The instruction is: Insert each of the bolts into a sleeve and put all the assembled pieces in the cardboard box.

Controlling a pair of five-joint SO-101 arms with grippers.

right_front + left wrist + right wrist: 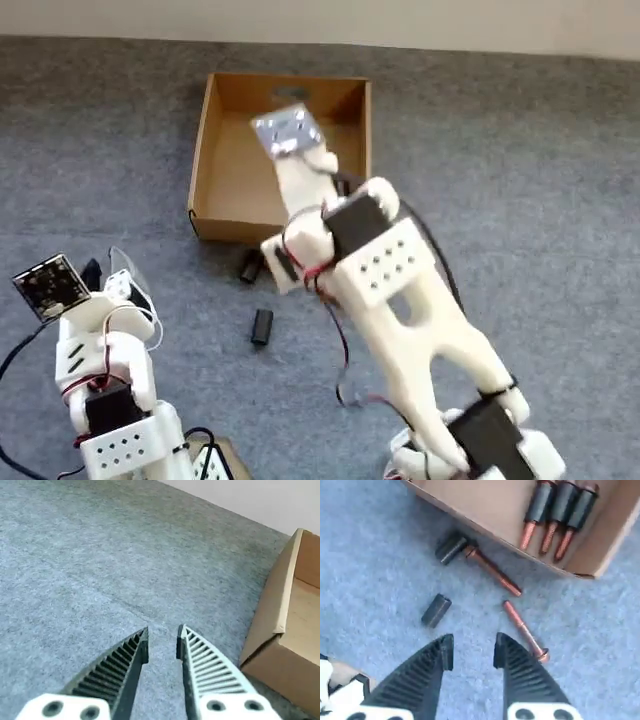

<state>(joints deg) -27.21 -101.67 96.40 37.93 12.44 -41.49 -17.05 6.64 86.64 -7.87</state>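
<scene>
Right gripper [472, 652]: fingers spread partway, nothing between them, touching nothing. I see it hanging over the carpet [370, 555] just outside the cardboard box [480, 500]. Left gripper [162, 640]: narrow gap between the tips, also empty, over bare carpet with the box off to one side.

Count:
- In the box: 3 assembled pieces [562, 505], side by side and touching, in one corner.
- On the carpet: 2 bolts, 2 sleeves.
- First bolt [492, 570] lies with one end against first sleeve [451, 548], right by the box wall. I can't tell if it's partly in or just butted up.
- Second bolt [522, 627] lies loose, nearest the right gripper's tips.
- Second sleeve [436, 611] lies alone, apart from both bolts.

In the high view both sleeves sit in front of the box's near wall, the second one farther out.
</scene>
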